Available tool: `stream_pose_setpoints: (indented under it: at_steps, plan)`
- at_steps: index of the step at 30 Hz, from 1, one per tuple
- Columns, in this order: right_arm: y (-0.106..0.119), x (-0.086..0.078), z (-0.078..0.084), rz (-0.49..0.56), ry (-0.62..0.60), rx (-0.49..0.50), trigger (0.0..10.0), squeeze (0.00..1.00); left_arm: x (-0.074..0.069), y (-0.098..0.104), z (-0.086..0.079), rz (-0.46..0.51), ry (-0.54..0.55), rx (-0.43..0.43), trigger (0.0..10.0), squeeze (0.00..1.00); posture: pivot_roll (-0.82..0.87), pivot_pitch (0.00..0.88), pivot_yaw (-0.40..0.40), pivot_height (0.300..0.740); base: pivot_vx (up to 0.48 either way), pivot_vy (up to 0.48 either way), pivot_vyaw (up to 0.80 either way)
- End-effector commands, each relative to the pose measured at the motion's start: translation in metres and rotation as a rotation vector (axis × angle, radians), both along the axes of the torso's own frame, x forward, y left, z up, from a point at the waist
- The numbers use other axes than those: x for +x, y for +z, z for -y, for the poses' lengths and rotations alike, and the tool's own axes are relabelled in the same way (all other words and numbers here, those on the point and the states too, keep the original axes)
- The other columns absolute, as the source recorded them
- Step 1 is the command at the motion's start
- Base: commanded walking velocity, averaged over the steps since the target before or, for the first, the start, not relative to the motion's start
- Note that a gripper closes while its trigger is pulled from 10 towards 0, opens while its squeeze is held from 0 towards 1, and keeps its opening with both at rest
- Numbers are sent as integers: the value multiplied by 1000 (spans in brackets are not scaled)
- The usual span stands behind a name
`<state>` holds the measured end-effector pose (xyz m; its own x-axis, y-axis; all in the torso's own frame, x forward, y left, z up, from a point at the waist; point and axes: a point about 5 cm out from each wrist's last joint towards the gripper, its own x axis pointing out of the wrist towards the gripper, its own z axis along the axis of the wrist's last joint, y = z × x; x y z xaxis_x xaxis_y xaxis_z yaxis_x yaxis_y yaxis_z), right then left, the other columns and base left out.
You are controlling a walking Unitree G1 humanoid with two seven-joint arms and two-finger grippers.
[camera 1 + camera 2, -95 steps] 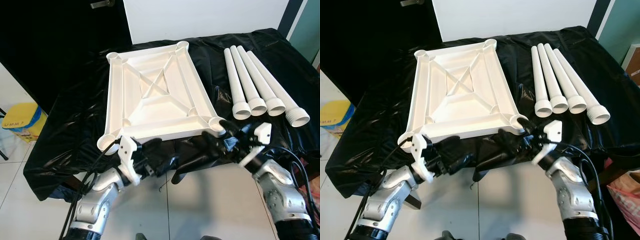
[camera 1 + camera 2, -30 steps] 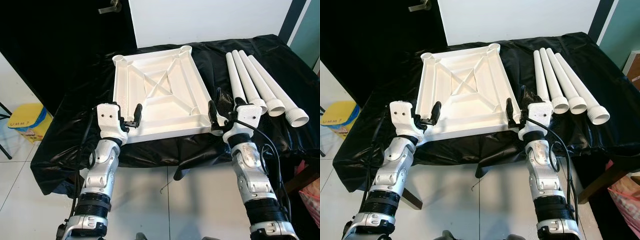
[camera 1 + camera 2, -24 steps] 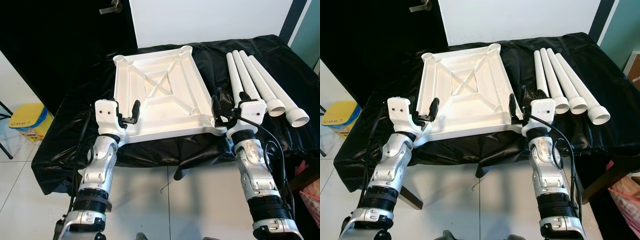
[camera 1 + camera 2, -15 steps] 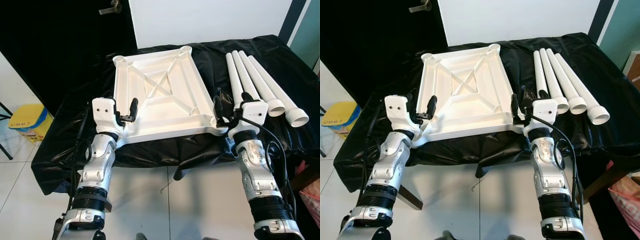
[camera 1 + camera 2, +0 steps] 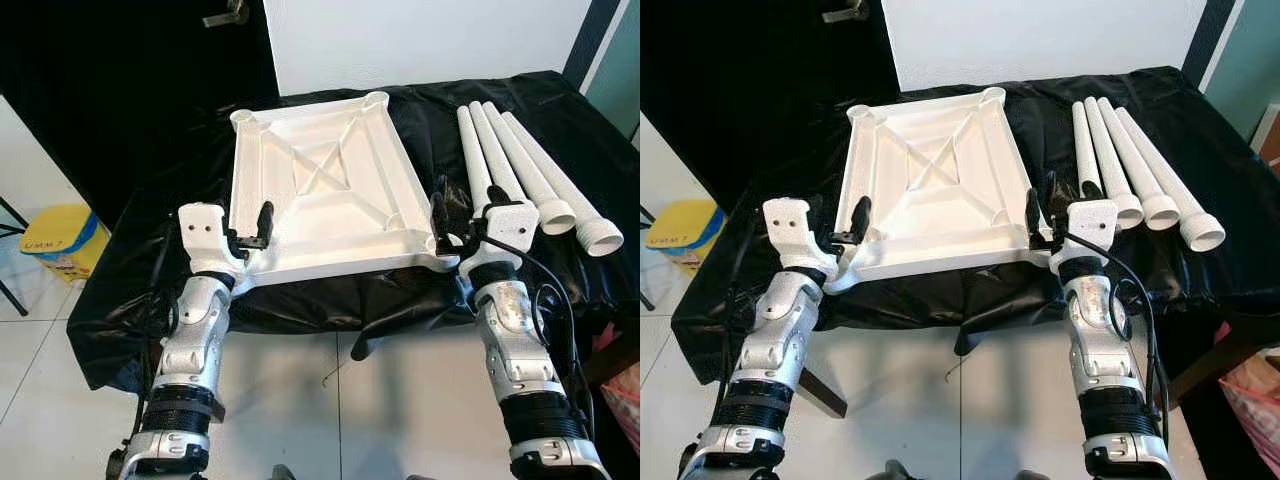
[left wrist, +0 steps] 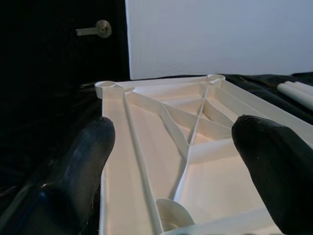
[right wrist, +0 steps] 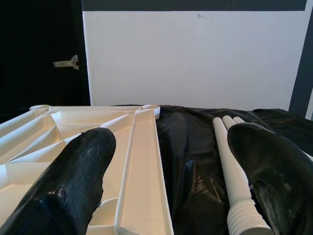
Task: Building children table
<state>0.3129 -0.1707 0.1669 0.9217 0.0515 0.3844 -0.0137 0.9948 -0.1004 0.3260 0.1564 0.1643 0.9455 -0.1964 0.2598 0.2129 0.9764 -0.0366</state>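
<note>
Spread wide, our left gripper [image 5: 250, 228] brackets the seven-o'clock corner of the upturned tabletop [image 5: 320, 190] on the black cloth [image 5: 150, 240]; our right gripper [image 5: 455, 205] gapes at five o'clock, four legs [image 5: 520, 170] beyond at three.

Both silver arms rise from the lower frame; the left gripper [image 5: 252, 230] and right gripper [image 5: 455, 212] sit mid-frame, fingers spread apart.

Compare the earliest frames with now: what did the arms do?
Both arms rose slightly and swung apart to point forward. The left pincer and right pincer now sit open at the near corners of the tabletop. Tabletop and four legs stayed put.
</note>
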Motion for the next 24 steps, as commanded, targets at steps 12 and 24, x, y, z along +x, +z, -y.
stream_pose_setpoints:
  at_steps: [12,24]
  plan:
    - [1,3,0,5,12,-16,10000,0,-6,-7,-6,-49,8,-39,10000,0,-95,0,50,740,0,0,0]
    - [0,2,3,-1,-1,-17,10000,0,-7,-7,-1,-43,-10,-19,10000,0,-102,0,56,740,0,0,0]
